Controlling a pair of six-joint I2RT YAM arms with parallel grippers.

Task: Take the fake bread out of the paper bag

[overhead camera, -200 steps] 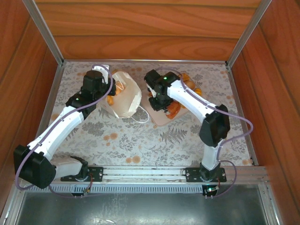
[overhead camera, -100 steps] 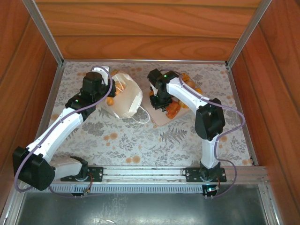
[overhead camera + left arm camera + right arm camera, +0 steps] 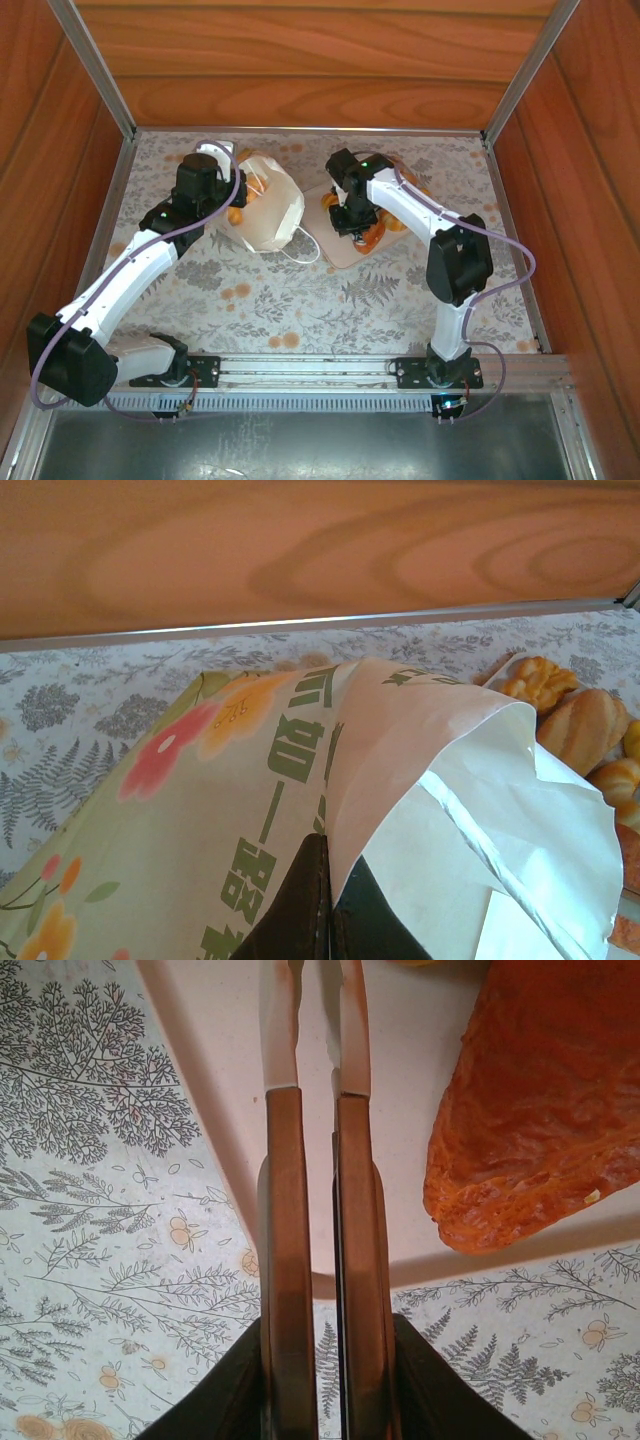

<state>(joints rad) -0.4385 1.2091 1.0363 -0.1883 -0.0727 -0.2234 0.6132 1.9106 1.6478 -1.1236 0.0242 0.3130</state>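
Wood-panelled walls enclose a table spread with a fern-and-flower printed cloth (image 3: pixel 300 300). On it, the left gripper (image 3: pixel 328 848) is clenched on the rim of the white paper carrier bag (image 3: pixel 450 780) with green lettering. Glossy orange toy pastries (image 3: pixel 237 213) show at the bag's mouth. The right gripper (image 3: pixel 318 1020) hangs over the beige square tray (image 3: pixel 220 1020), fingers part shut and gripping a pair of tongs, just beside a rough orange-brown toy loaf (image 3: pixel 540 1130). Several golden toy rolls (image 3: pixel 585 725) lie on that tray.

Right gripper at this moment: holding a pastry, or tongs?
Tongs. The right gripper shows fingers part shut, tongs between them, over the beige tray; the orange pastry lies beside them, apart.
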